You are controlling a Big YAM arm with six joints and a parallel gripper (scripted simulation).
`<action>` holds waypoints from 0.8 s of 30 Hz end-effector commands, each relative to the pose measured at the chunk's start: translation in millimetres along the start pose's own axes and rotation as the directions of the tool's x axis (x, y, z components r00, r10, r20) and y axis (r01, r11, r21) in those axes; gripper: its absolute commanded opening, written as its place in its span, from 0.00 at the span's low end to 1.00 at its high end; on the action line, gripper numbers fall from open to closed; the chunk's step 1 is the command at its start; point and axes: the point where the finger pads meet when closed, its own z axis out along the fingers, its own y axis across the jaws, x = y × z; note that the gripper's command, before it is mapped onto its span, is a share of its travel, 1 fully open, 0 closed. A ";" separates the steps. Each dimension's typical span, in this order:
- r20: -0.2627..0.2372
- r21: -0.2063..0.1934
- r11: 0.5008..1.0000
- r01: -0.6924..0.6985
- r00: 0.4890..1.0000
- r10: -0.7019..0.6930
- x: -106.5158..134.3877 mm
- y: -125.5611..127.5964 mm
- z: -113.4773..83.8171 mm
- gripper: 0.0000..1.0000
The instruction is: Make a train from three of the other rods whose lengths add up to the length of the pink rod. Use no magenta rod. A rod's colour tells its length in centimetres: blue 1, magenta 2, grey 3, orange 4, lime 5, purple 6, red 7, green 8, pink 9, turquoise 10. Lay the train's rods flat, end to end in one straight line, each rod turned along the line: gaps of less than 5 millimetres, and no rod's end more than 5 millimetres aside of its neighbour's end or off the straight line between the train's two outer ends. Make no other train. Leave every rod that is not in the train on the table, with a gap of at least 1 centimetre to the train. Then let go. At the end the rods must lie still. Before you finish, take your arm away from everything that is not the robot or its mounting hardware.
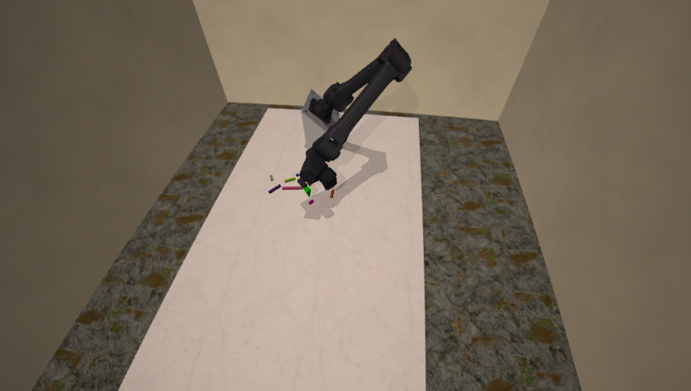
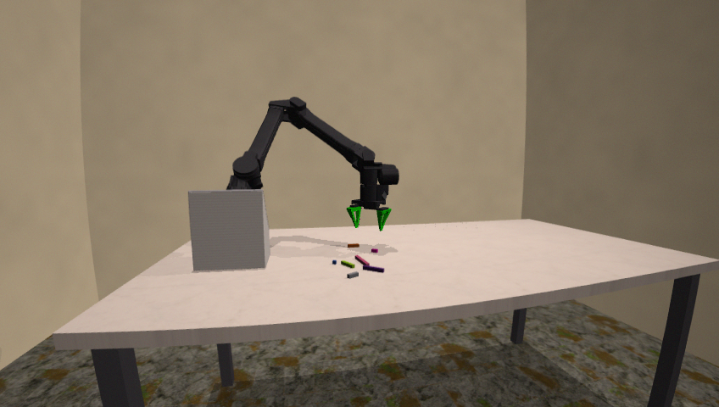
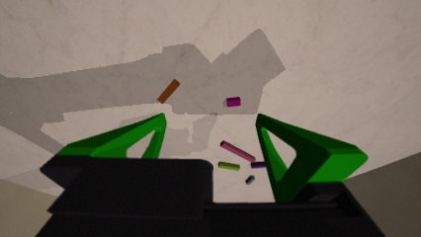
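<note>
My gripper (image 2: 369,229) (image 3: 210,118) is open and empty, high above the table. The pink rod (image 1: 291,187) (image 2: 361,260) (image 3: 237,151) lies flat near the lime rod (image 1: 289,179) (image 2: 348,264) (image 3: 229,166). The purple rod (image 1: 274,188) (image 2: 373,269) (image 3: 258,165) lies close to one end of the pink rod, partly behind a finger in the wrist view. The grey rod (image 1: 271,177) (image 2: 352,275) (image 3: 250,180) lies apart. The blue rod (image 1: 297,174) (image 2: 333,262) is hidden in the wrist view. The orange rod (image 1: 332,193) (image 2: 353,245) (image 3: 169,91) lies alone.
The magenta rod (image 1: 311,202) (image 2: 374,250) (image 3: 233,102) lies apart, in the arm's shadow. The arm's grey base block (image 2: 226,230) stands on the table (image 1: 291,290) (image 2: 479,272), to the left of the rods in the exterior view.
</note>
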 end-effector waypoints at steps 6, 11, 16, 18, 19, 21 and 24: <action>0.008 0.003 1.000 0.010 1.000 -0.010 -0.9 0.6 -2.1 1.00; 0.016 0.013 0.999 -0.046 0.999 0.046 8.4 -9.6 -5.7 1.00; 0.007 0.012 0.988 -0.157 0.988 0.156 28.8 -13.5 -5.5 1.00; 0.013 0.019 0.971 -0.237 0.972 0.236 43.0 -18.5 -5.8 1.00; 0.013 0.019 0.971 -0.237 0.972 0.236 43.0 -18.5 -5.8 1.00; 0.014 0.021 0.939 -0.344 0.939 0.343 62.3 -21.5 -6.1 1.00; 0.019 0.025 0.941 -0.338 0.941 0.337 59.7 -21.1 -8.6 1.00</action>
